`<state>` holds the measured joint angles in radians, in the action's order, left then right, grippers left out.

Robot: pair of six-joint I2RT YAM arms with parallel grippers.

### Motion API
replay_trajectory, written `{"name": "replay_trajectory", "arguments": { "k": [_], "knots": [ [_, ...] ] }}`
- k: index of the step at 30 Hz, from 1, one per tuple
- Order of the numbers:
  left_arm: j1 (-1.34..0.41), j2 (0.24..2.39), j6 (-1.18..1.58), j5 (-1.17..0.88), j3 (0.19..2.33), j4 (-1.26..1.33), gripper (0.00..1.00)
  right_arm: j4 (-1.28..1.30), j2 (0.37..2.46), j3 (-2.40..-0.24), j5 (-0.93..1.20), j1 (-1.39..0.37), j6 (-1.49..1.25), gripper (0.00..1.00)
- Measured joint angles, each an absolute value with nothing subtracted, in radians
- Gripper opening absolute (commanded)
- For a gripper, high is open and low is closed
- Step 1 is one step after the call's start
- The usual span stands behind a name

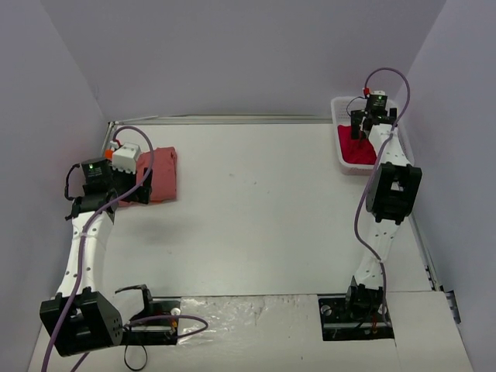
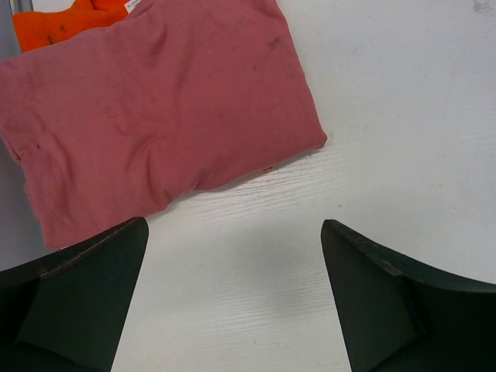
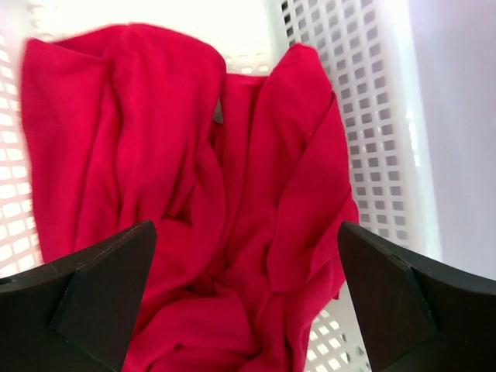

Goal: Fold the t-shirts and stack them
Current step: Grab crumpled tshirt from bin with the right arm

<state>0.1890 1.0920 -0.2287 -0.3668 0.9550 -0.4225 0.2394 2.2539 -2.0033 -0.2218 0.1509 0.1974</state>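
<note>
Hovering over red shirt [image 3: 155,139] in basket [image 3: 364,116] with right gripper [image 3: 246,232] wide open, empty; beside folded pink shirt [image 2: 155,116] and orange shirt [image 2: 54,27] with left gripper [image 2: 234,225] likewise wide, empty.

Got salmon pink t-shirt [image 2: 155,116] folded flat at far-left of bench [image 1: 256,201], overlapping orange t-shirt [image 2: 62,23] showing only at one corner, plus bright red t-shirt [image 3: 194,217] crumpled, unfolded, inside white mesh basket [image 3: 356,116] at far-right.

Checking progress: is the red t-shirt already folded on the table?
No, the red t-shirt lies crumpled in the white basket.
</note>
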Motion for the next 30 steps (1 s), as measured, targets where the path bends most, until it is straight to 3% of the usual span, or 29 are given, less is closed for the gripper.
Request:
{"name": "replay_trajectory", "arguments": {
  "k": [24, 27, 28, 30],
  "knots": [
    [0.193, 1.103, -0.233, -0.368, 0.955, -0.425, 0.94, 0.289, 2.474, -2.119, -0.199, 0.211, 0.173, 0.99],
    [0.197, 1.104, -0.233, -0.368, 0.955, -0.425, 0.94, 0.297, 2.483, -2.133, -0.191, 0.213, 0.172, 0.88],
    [0.198, 1.105, -0.233, -0.369, 0.955, -0.425, 0.94, 0.3, 2.484, -2.134, -0.185, 0.213, 0.172, 0.77],
    [0.198, 1.106, -0.233, -0.369, 0.955, -0.425, 0.94, 0.301, 2.485, -2.135, -0.17, 0.214, 0.171, 0.65]
  ]
}}
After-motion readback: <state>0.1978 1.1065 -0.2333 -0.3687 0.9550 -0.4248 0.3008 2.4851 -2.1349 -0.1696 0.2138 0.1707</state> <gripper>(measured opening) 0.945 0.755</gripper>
